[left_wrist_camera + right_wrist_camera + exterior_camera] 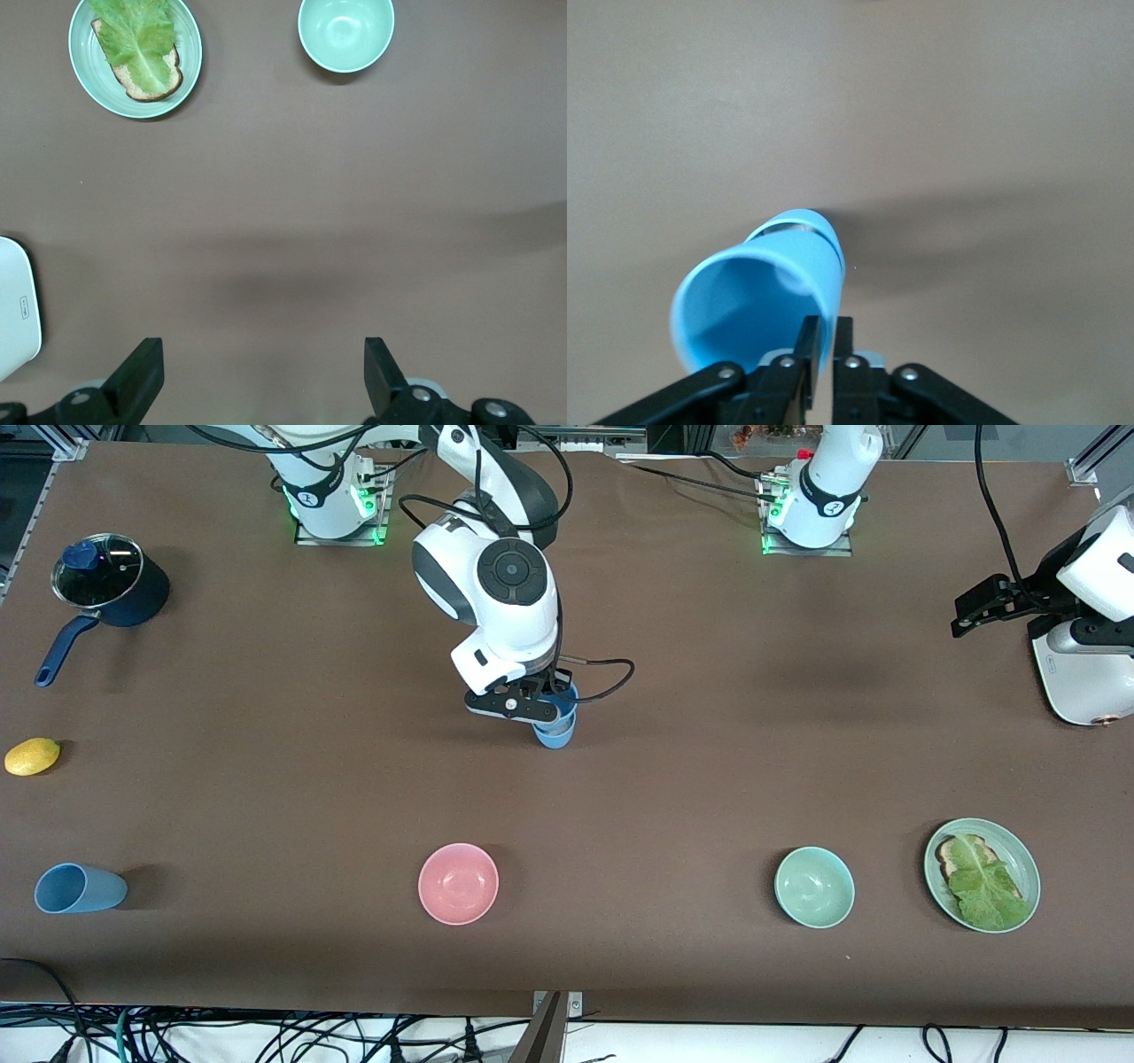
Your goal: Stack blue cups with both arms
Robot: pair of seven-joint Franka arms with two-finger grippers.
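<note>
A saucepan [111, 584], a lemon [32, 756] and a blue cup on its side [78, 888] occupy the right arm's end of the table [709, 717]. Mid-table, the right end effector [542, 710] pinches the rim of the upper of two nested blue cups [555, 726]. A pink bowl [458, 883], green bowl [814, 887] and plate [1019, 850] sit nearer the camera. The left end effector [264, 381] waits wide open by the toaster [1085, 682].

One light-blue cup [555, 726] stands upright mid-table, its rim wall [819, 292] pinched between black fingers, a second rim showing under it where it sits nested in another cup. A third blue cup [78, 888] lies on its side at the table's 8 o'clock, mouth toward the table end
</note>
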